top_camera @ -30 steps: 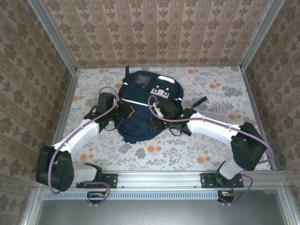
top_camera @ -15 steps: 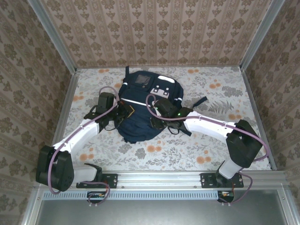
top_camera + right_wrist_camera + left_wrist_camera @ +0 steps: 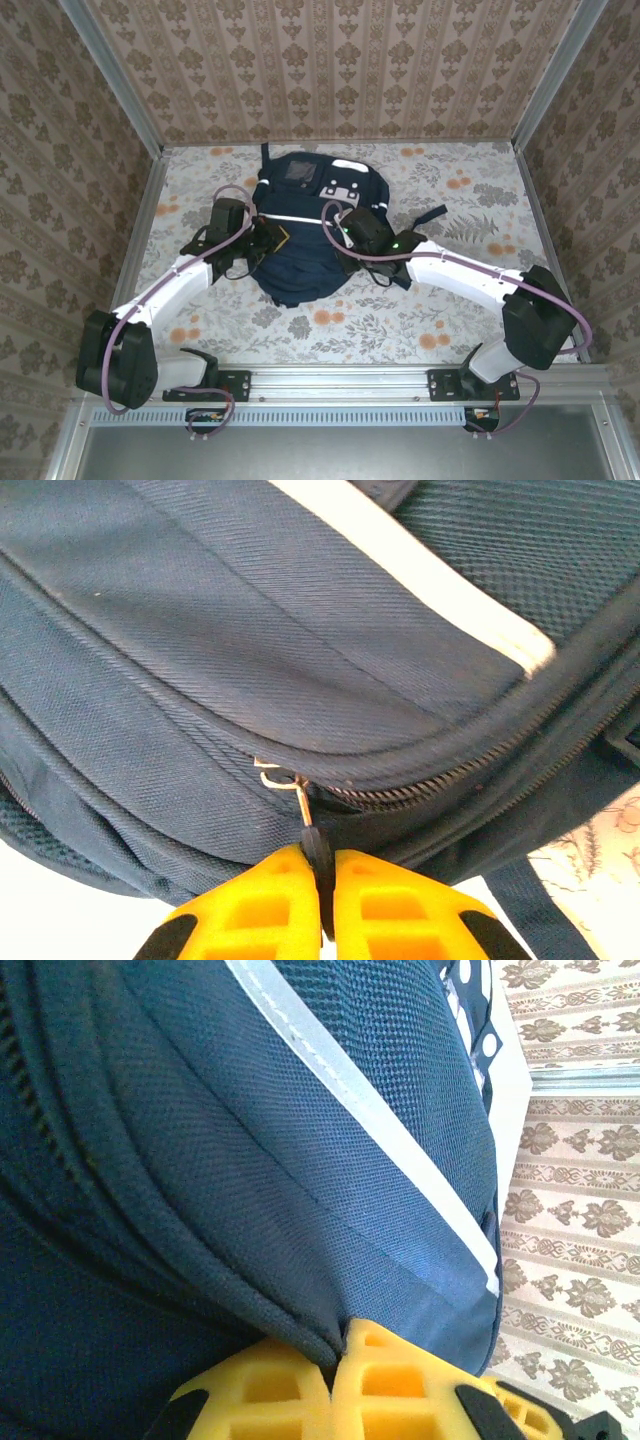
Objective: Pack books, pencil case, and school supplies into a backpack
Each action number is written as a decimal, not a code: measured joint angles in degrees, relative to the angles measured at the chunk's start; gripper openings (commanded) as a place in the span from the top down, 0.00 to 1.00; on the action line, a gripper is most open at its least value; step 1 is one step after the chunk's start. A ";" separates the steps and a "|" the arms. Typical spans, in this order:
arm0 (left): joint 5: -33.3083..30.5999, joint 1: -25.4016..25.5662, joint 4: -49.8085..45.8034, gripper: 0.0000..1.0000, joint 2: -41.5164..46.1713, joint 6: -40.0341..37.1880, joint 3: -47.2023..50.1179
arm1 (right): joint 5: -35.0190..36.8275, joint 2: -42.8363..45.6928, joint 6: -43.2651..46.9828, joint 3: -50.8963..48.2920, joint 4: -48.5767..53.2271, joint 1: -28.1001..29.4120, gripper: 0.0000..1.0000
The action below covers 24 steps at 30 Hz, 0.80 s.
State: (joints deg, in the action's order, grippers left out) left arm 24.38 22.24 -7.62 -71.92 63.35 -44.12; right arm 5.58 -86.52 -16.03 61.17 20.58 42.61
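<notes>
Between the two grippers lies the backpack (image 3: 312,225), flat on the flowered table (image 3: 380,325), its grey-patched front pocket on the far side of the fingers. On the right gripper (image 3: 322,885) the yellow fingers are pressed together, pinching the dark zipper pull (image 3: 317,850) right at their tips. A metal link (image 3: 298,798) runs up from the pull to the slider. The zipper teeth trail off to the right of the fingers, under the white stripe (image 3: 420,580). On the left gripper (image 3: 338,1355) the fingers are clamped on a piped fabric ridge of the bag, bunched just above their tips. My read: left is the anchor, keeping the cloth taut so the slider runs instead of dragging the whole bag, and right does the pulling. Can't tell whether this pull opens or closes the compartment.
</notes>
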 measured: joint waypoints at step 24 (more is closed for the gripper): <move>0.39 -2.40 -4.61 0.39 2.29 -6.64 0.70 | 1.90 -7.10 0.24 7.82 2.27 -10.10 0.30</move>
State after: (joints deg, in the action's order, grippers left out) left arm 24.77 19.84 -12.23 -69.63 56.71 -43.42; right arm 7.49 -93.62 -15.79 68.99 22.85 32.51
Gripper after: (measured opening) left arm 0.415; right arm 0.530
